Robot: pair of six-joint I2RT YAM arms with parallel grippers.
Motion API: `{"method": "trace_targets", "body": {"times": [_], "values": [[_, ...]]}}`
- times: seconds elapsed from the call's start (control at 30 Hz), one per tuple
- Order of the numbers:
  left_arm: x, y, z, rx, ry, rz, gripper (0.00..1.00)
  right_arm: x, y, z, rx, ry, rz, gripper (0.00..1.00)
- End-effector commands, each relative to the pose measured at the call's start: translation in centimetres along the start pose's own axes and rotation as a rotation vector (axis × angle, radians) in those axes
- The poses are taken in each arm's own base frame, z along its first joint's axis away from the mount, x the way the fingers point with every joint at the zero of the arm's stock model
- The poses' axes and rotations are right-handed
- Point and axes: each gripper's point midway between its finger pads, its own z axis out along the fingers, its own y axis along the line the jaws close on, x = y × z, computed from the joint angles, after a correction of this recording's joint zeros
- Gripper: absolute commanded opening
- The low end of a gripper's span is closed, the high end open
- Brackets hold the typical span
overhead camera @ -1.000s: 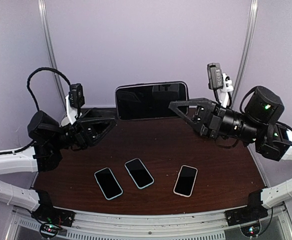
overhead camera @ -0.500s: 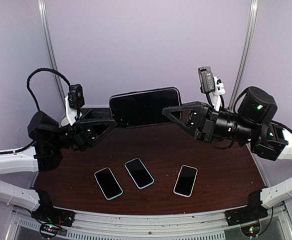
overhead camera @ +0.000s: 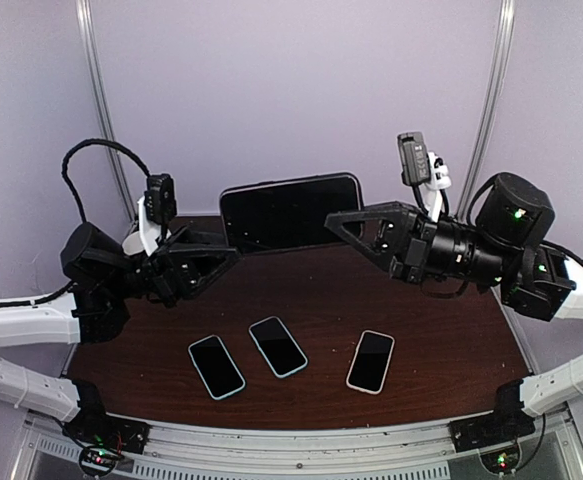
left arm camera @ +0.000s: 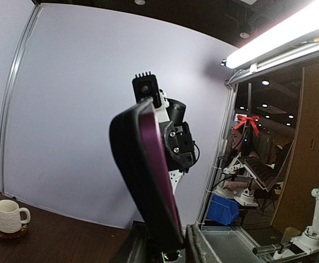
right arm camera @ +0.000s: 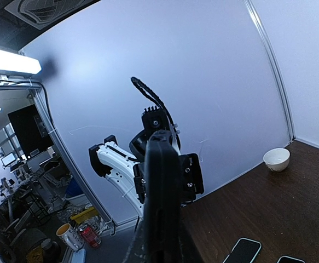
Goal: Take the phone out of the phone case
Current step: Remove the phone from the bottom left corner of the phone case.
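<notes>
Left gripper (overhead camera: 233, 254) straddles the lower left corner of the phone (overhead camera: 291, 210), one finger on each side; whether it is clamped cannot be told. The phone, in its case (left arm camera: 127, 148), stands on edge above the bench (overhead camera: 451, 340). Right gripper (overhead camera: 333, 222) is clenched on its right end. Three handsets (overhead camera: 216, 366) (overhead camera: 277, 346) (overhead camera: 371, 361) lie on the bench below.
</notes>
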Motion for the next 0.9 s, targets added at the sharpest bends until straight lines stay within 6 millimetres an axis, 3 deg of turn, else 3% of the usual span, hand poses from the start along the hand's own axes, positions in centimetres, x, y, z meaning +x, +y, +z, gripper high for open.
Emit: {"method": "trace_targets", "body": {"times": [0.0,0.17,0.23,0.37,0.47,0.67,0.87], "values": [[-1.3,-1.4,0.4,0.061,-0.028,0.046,0.22,-4.5,2.1,-1.3,-0.055,-0.149,-0.019,0.00],[-1.8,-1.7,0.4,0.067,-0.043,0.074,0.03,-5.0,2.8,-1.5,-0.099,-0.175,0.040,0.00],[-2.2,-1.5,0.4,0.049,-0.058,0.083,0.00,-5.2,2.8,-1.6,-0.102,-0.187,0.072,0.00],[-2.8,-1.7,0.5,0.055,-0.073,0.103,0.00,-5.5,2.4,-1.9,-0.090,-0.208,0.170,0.00],[-3.2,-1.9,0.6,0.056,-0.079,0.117,0.00,-5.3,1.0,-2.0,-0.039,-0.220,0.302,0.00],[-3.9,-2.1,0.7,0.056,-0.093,0.133,0.00,-2.8,-1.0,-1.9,-0.025,-0.228,0.546,0.00],[-4.3,-2.3,0.6,0.058,-0.103,0.143,0.00,-1.6,-1.9,-2.2,-0.025,-0.234,0.647,0.00]]}}
